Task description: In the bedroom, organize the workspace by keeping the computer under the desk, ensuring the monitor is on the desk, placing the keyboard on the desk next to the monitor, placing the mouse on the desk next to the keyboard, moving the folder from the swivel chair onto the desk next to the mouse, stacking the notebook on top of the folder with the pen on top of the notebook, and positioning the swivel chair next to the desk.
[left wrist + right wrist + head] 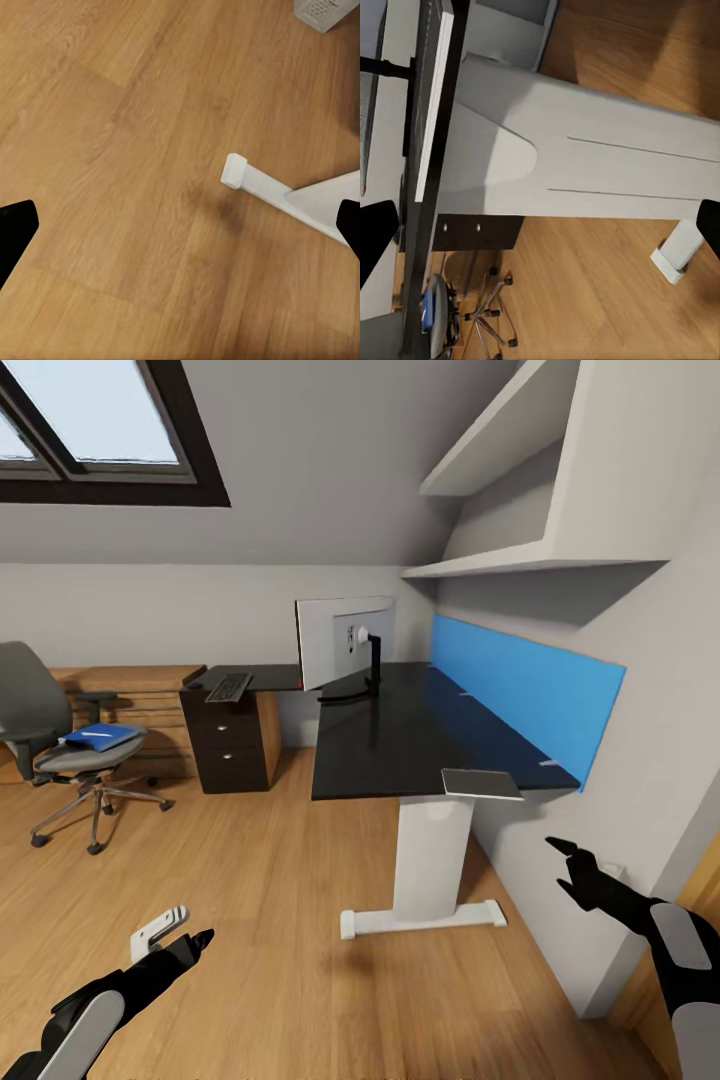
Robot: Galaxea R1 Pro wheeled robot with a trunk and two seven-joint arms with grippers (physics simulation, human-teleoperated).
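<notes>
Both grippers, left (pixel 195 940) and right (pixel 556 846), are held apart and empty short of the desk (pixel 400 735), where the monitor (pixel 343 642) is stood, while the blue folder (pixel 100 737) is seen on the chair (pixel 60 745) left of it.

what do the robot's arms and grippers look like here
Both arms are glossy black with a smooth pale grey-white shell over the forearm section. The left gripper and right gripper each end in slim, tapered black fingers with pointed tips. A small white bracket-like part sits beside the left gripper's wrist. No cables or markings are visible.
</notes>
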